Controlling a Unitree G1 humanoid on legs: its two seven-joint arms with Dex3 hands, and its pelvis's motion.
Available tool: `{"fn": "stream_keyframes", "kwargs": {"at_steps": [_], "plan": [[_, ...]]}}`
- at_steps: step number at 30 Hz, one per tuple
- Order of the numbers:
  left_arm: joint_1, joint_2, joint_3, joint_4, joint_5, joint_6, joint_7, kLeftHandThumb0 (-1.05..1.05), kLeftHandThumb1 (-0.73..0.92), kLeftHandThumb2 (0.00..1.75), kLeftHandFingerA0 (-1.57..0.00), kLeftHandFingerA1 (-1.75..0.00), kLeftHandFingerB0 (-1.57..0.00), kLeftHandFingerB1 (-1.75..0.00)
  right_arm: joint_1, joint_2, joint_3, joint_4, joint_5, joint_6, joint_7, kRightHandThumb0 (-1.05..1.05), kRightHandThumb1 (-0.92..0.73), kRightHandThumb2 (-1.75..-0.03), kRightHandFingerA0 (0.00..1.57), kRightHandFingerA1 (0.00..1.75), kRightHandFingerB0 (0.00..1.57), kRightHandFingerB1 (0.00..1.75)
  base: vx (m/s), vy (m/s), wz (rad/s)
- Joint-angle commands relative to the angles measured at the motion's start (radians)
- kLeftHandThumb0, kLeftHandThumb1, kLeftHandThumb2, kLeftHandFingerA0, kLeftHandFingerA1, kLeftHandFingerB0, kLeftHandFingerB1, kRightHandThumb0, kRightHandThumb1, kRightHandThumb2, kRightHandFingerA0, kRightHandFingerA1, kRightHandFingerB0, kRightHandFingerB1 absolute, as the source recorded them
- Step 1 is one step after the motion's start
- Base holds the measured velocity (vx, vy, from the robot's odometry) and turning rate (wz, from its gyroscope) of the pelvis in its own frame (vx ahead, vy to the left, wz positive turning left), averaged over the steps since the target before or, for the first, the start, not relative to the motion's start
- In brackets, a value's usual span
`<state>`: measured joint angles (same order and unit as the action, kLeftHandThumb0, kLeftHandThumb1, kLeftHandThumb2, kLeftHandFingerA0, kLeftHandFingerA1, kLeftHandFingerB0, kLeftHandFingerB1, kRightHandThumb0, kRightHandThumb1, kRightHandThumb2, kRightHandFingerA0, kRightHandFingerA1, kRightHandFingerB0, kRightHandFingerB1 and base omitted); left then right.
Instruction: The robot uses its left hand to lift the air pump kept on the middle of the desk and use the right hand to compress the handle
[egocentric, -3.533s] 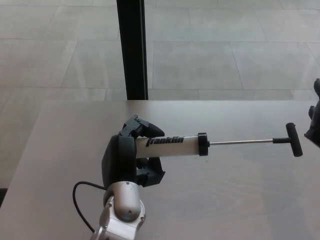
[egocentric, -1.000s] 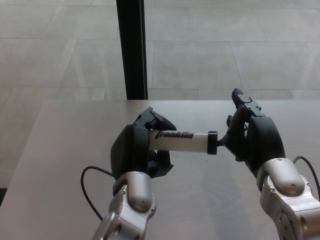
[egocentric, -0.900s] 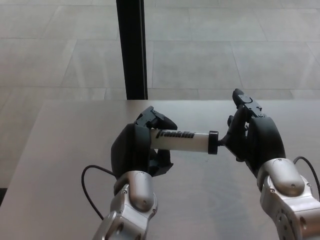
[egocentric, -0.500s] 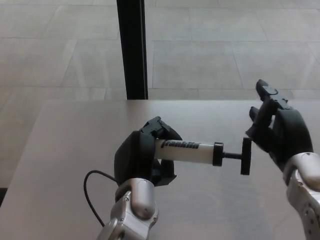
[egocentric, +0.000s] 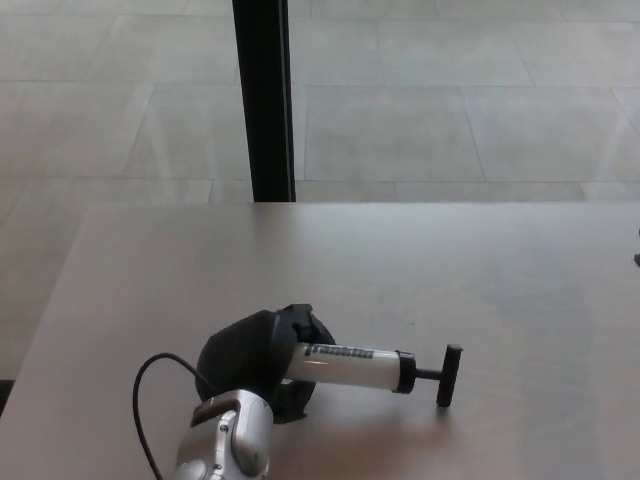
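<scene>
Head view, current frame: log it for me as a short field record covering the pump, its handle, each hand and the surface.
view: head camera, looking down at the desk
air pump: white barrel, lying roughly level, low over or on the desk; contact cannot be told
handle: black T-bar at the pump's right end, only a short rod showing
left hand: shut on the barrel's left end
right hand: not in view
other: black post beyond the desk's far edge

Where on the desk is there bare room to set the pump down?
The desk is bare across its whole far half up to the pillar, and along the right side. Only the near-left is crowded: the left hand grips the pump there.
</scene>
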<state>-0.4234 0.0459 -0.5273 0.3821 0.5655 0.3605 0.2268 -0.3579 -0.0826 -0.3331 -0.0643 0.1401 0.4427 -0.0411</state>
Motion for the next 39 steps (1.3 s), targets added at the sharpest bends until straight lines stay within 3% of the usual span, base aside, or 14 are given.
{"fn": "stream_keyframes", "kwargs": {"at_steps": [1, 2, 4, 5, 6, 8, 11, 22, 23, 28, 35, 36, 38, 39], "plan": [[-0.005, 0.020, -0.100, 0.079, 0.102, 0.193, -0.162, -0.33, 0.68, 0.72, -0.70, -1.35, -0.54, -0.71, 0.001, 0.009, -0.013, 0.004, 0.004, -0.031, -0.048, -0.79, -0.92, -0.80, 0.21, 0.50, 0.29, 0.40, 0.00, 0.000, 0.00], [-0.024, 0.013, -0.106, 0.081, 0.096, 0.222, -0.196, -0.53, 0.70, 0.60, -0.53, -1.15, -0.38, -0.63, -0.005, 0.008, -0.012, 0.009, 0.002, -0.029, -0.053, -0.78, -0.85, -1.22, 0.24, 0.58, 0.29, 0.52, 0.00, 0.000, 0.00], [-0.069, 0.016, -0.132, 0.075, 0.088, 0.285, -0.310, -0.60, 0.71, 0.61, -0.38, -0.97, -0.33, -0.56, -0.013, 0.013, -0.005, 0.017, -0.006, -0.023, -0.068, -0.77, -0.85, -1.22, 0.26, 0.59, 0.32, 0.52, 0.00, 0.000, 0.00], [-0.078, 0.023, -0.140, 0.058, 0.088, 0.301, -0.344, -0.68, 0.53, 0.97, -0.34, -0.72, -0.17, -0.52, -0.014, 0.014, -0.004, 0.020, -0.006, -0.025, -0.068, -0.77, -0.84, -1.22, 0.25, 0.60, 0.32, 0.53, 0.00, 0.000, 0.00], [-0.085, 0.024, -0.142, 0.033, 0.085, 0.337, -0.372, -0.72, 0.69, 0.61, -0.20, -0.67, -0.26, -0.38, -0.016, 0.017, -0.006, 0.019, -0.001, -0.021, -0.070, -0.78, -0.84, -1.21, 0.26, 0.61, 0.31, 0.52, 0.00, 0.000, 0.00], [-0.105, 0.031, -0.148, 0.032, 0.075, 0.348, -0.412, -0.79, 0.67, 0.62, -0.08, -0.54, -0.19, -0.32, -0.013, 0.015, -0.001, 0.008, -0.008, -0.014, -0.075, -0.78, -0.84, -1.22, 0.28, 0.63, 0.31, 0.52, 0.00, 0.000, 0.00], [-0.125, 0.063, -0.161, -0.011, 0.060, 0.367, -0.501, -0.96, 0.62, 1.00, 0.00, -0.20, -0.07, -0.12, -0.013, 0.009, -0.006, 0.009, -0.006, -0.022, -0.077, -0.75, -0.84, -1.21, 0.24, 0.62, 0.33, 0.54, 0.00, 0.000, 0.00], [-0.146, 0.112, -0.180, -0.055, 0.052, 0.385, -0.616, -1.00, 0.63, 1.07, 0.00, -0.17, 0.00, 0.00, -0.018, -0.007, -0.011, 0.016, -0.009, -0.018, -0.081, -0.76, -0.84, -1.20, 0.28, 0.69, 0.22, 0.51, 0.00, 0.000, 0.00], [-0.147, 0.117, -0.178, -0.072, 0.052, 0.392, -0.624, -1.00, 0.62, 1.07, 0.00, -0.17, -0.01, 0.00, -0.017, -0.009, -0.009, 0.014, -0.009, -0.016, -0.078, -0.79, -0.92, -0.79, 0.24, 0.71, 0.26, 0.40, 0.00, 0.000, 0.00], [-0.127, 0.176, -0.144, -0.200, 0.051, 0.377, -0.640, -1.01, 0.63, 1.06, 0.00, -0.15, 0.00, 0.00, -0.007, -0.020, -0.012, 0.003, -0.009, -0.017, -0.070, -0.79, -0.92, -0.78, 0.22, 0.70, 0.24, 0.39, 0.00, 0.000, 0.00], [0.079, 0.279, 0.251, -0.506, -0.180, 0.066, -0.489, -0.94, 0.68, 1.01, 0.00, -0.14, -0.01, -0.05, 0.041, -0.067, -0.071, -0.014, 0.017, 0.002, -0.041, -0.82, -0.92, -0.77, 0.19, 0.69, 0.23, 0.39, 0.00, 0.000, 0.00], [0.080, 0.317, 0.287, -0.544, -0.193, 0.077, -0.536, -0.99, 0.72, 1.04, 0.00, -0.12, 0.00, 0.00, 0.047, -0.068, -0.082, -0.015, 0.016, 0.004, -0.048, -0.80, -0.81, -1.20, 0.27, 0.69, 0.20, 0.50, 0.00, 0.000, 0.00], [0.098, 0.382, 0.376, -0.622, -0.236, 0.087, -0.611, -1.03, 0.73, 1.07, 0.00, -0.14, 0.00, 0.00, 0.060, -0.086, -0.105, -0.014, 0.021, 0.003, -0.039, -0.80, -0.92, -0.78, 0.20, 0.70, 0.23, 0.40, 0.00, 0.000, 0.00], [0.106, 0.411, 0.416, -0.646, -0.254, 0.081, -0.635, -1.04, 0.72, 1.08, 0.00, -0.15, 0.00, 0.00, 0.064, -0.093, -0.112, -0.009, 0.019, -0.003, -0.038, -0.77, -0.82, -1.20, 0.26, 0.68, 0.19, 0.51, 0.00, 0.000, 0.00]]}}
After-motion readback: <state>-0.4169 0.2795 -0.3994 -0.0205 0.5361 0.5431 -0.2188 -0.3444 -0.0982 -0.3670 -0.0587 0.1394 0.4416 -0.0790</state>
